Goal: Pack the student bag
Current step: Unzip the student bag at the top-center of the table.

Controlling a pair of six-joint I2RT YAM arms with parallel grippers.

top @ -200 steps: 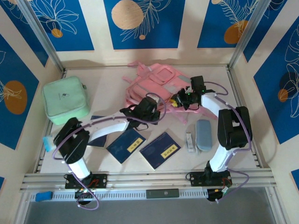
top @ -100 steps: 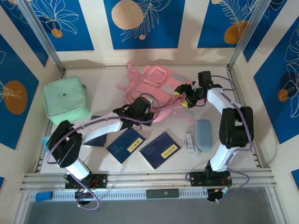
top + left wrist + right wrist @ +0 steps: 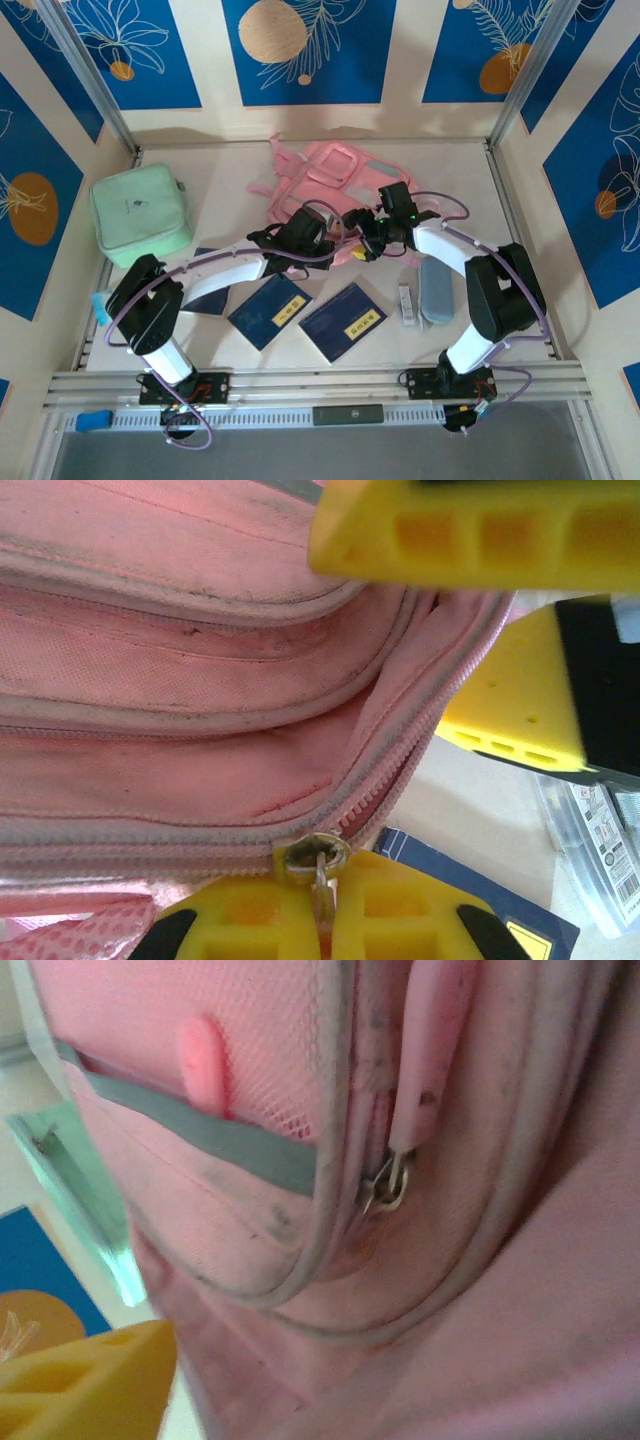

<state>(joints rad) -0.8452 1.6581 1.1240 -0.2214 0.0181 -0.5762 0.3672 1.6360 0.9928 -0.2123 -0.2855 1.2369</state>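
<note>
The table [image 3: 225, 185] carries the student bag [image 3: 335, 172] at upper centre of the overhead frame. On its zipped edge the left fingers [image 3: 470, 530] are clamped, with the zip pull [image 3: 318, 858] between them. The right fingers [image 3: 90, 1385] sit against the bag; they are open.

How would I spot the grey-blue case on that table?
Find the big pink backpack, then look nearer and to the right, beside the right arm. There lies a rounded, oblong grey-blue case. Its neighbours differ: a small white packet on its left, and flat dark blue booklets beyond.
</note>
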